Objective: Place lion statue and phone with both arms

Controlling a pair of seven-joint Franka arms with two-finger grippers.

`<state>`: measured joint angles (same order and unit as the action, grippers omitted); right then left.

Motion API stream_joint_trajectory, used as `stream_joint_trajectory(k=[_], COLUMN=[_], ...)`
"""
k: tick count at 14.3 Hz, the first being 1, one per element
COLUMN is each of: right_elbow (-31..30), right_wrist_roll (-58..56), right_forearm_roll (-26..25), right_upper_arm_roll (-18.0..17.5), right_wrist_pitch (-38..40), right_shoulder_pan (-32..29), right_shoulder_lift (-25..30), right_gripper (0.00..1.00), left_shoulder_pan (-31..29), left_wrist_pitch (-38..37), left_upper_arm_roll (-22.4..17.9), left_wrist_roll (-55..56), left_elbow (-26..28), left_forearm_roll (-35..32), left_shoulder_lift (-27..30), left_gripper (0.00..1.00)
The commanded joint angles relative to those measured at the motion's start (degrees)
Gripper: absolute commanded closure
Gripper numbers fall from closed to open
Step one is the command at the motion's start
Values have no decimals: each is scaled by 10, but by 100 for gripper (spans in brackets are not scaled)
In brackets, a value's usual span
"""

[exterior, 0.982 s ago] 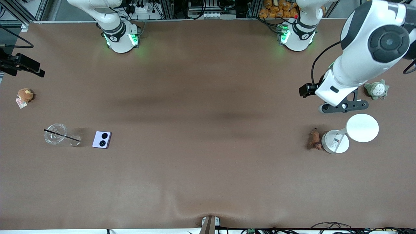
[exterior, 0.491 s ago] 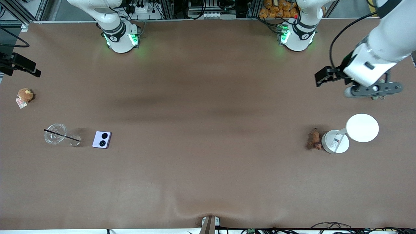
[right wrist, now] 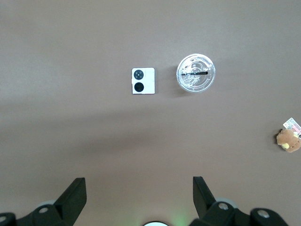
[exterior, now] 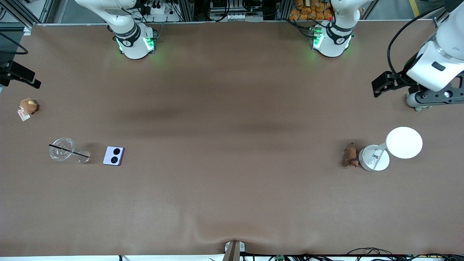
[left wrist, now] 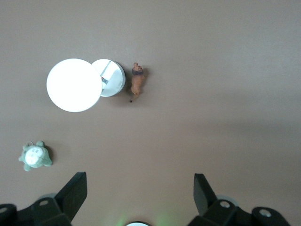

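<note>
The left claw (left wrist: 138, 188) is hanging with fingers spread wide, empty, high over the bench (exterior: 232, 181); the lion statue (exterior: 350, 155) is lying touching a white round-headed lamp (exterior: 392, 148), at its 9 o'clock. The right claw (right wrist: 138, 188), equally spread and empty, is hovering high up, well away from the lavender flip phone (exterior: 114, 156), which is lying beside a clear cup with a straw (exterior: 62, 149).

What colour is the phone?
Pale lavender phone with two black circles; the front view shows it best.

A wide desk (exterior: 232, 188) is covered by a plain brown mat, rippled slightly at its near edge. Soft shadow bands are cast across its middle. Aluminium framing (exterior: 188, 9) and cables (exterior: 366, 252) are seen along the desk's edges.
</note>
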<state>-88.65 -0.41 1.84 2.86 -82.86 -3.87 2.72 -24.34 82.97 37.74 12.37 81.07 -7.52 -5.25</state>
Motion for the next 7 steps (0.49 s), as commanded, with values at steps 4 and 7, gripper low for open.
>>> stream_joint_trajectory(k=[4,7], right_elbow=[1,1], right_wrist_roll=[5,1], right_forearm_roll=[-3,-3], right_upper_arm_roll=[-10,-10], right_wrist_pitch=[-2,-1], right_shoulder_pan=[-11,-11], right_shoulder_lift=[2,2], right_gripper=[0,0], left_shoulder_pan=[58,191], left_wrist_pitch=[1,4], left_upper_arm_roll=[-102,-243], left_wrist_roll=[-46,-46], left_elbow=[11,52], left_forearm_roll=[36,46], left_shoulder_lift=[46,81], left_gripper=[0,0])
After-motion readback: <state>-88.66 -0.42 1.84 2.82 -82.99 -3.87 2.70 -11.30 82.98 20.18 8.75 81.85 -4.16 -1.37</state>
